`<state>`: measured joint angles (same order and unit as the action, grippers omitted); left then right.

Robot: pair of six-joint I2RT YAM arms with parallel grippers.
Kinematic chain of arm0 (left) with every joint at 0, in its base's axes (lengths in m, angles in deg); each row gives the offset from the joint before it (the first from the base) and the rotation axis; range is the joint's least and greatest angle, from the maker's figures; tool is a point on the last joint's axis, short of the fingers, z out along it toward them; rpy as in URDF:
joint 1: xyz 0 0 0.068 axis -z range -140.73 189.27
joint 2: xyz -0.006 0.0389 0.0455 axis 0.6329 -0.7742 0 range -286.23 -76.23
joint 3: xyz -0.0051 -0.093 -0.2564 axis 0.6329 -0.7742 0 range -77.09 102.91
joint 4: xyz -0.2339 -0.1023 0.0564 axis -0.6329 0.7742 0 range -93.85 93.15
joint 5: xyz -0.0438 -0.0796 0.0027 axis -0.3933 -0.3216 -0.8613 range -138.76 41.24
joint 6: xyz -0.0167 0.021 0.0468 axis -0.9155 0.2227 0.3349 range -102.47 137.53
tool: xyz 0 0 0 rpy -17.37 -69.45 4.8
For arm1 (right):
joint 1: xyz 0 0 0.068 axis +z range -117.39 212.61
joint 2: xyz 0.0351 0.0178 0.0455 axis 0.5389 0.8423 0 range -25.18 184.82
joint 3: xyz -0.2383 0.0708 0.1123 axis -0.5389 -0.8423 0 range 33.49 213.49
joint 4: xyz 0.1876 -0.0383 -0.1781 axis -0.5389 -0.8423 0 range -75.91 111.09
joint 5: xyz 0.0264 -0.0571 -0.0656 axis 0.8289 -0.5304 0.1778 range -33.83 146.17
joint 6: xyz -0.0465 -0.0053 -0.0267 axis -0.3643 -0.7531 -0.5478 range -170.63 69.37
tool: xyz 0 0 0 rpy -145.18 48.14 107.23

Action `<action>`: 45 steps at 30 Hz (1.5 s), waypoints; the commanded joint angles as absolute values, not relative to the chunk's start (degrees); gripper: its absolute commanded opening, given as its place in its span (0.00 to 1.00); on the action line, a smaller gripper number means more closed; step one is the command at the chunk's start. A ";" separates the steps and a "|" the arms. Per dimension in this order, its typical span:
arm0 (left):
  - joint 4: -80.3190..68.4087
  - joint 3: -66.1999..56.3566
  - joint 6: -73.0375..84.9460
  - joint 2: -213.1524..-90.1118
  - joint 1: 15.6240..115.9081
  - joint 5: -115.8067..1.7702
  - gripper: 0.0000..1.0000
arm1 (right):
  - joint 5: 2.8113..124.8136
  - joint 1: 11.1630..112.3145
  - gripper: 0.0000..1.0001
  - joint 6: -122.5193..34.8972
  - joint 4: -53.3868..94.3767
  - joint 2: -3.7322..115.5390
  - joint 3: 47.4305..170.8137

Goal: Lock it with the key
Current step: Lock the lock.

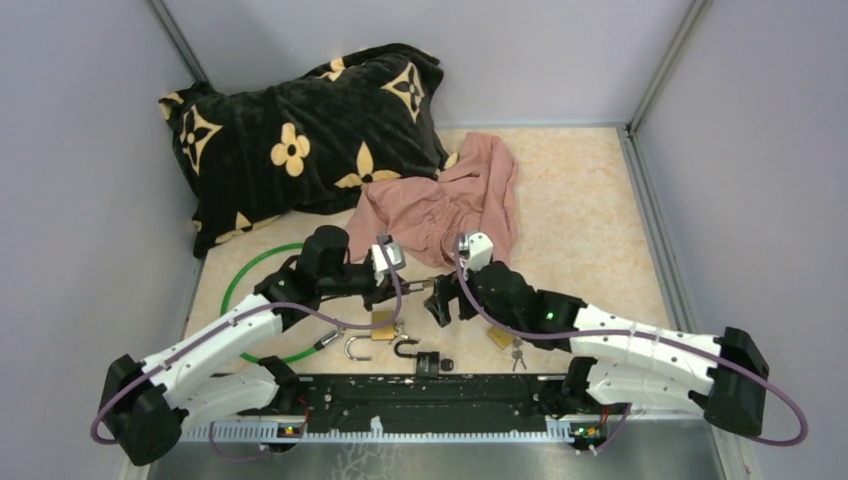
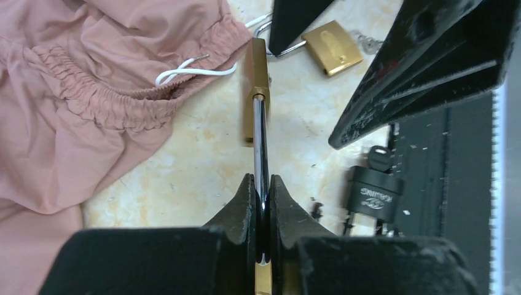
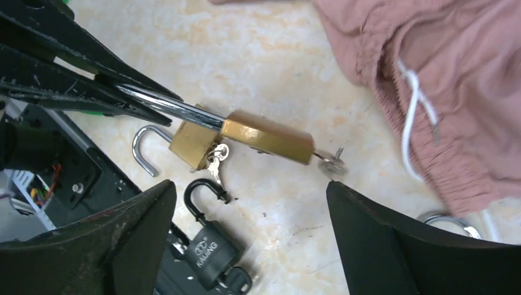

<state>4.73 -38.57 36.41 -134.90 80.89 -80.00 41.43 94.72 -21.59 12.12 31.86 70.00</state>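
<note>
My left gripper is shut on the chrome shackle of a brass padlock and holds it off the table. In the right wrist view the same padlock lies slanted, with a silver key sticking out of its bottom end. My right gripper stands open just short of that key end, with nothing between its fingers. From above, the two grippers face each other at the table's middle, left gripper and right gripper, with the held padlock between them.
On the table lie a second brass padlock with an open shackle and keys, a black padlock with a key, and another brass padlock. Pink cloth and a black flowered pillow lie behind, and a green ring lies at the left, under my left arm.
</note>
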 commanded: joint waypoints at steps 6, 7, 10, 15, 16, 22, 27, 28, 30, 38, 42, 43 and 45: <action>-0.42 -37.38 21.72 -122.23 78.60 -91.87 0.00 | 64.03 84.45 0.98 -37.01 17.16 13.55 67.34; -1.16 -37.82 20.65 -121.41 78.03 -92.88 0.00 | 69.70 80.62 0.98 -36.44 18.81 12.48 66.47; -4.21 -38.94 17.74 -119.13 76.11 -95.96 0.00 | 83.97 72.32 0.98 -35.00 25.80 11.82 64.08; -10.52 -41.18 11.15 -115.34 71.78 -100.17 0.00 | 90.72 71.33 0.98 -36.43 31.09 16.20 65.73; -11.70 -41.96 9.58 -114.65 71.16 -100.78 0.00 | 91.19 71.37 0.98 -35.62 32.83 17.59 66.16; -19.43 -48.19 0.89 -110.64 67.19 -103.14 0.00 | 100.20 72.75 0.98 -36.26 38.00 23.42 69.12; -19.44 -47.90 2.89 -110.11 66.86 -105.88 0.00 | 97.77 74.80 0.88 -42.32 32.33 25.82 73.75; -19.41 -47.77 3.20 -110.21 66.82 -106.46 0.00 | 97.85 75.48 0.86 -43.14 31.87 26.45 74.42; -19.75 -47.76 3.41 -110.46 66.81 -107.36 0.00 | 97.73 77.24 0.82 -43.81 32.79 27.72 74.95; -22.00 -48.09 2.16 -110.45 66.92 -109.12 0.00 | 102.22 78.75 0.39 -41.34 36.27 31.24 75.49; -22.20 -48.32 2.77 -110.67 67.10 -109.52 0.00 | 102.81 78.75 0.26 -38.66 39.92 30.91 74.38; -22.00 -48.48 3.10 -110.75 67.17 -109.63 0.00 | 103.17 78.75 0.25 -37.80 40.99 30.90 73.91; -21.30 -48.61 3.72 -110.97 67.54 -109.58 0.00 | 103.72 78.74 0.31 -36.28 42.75 30.89 73.27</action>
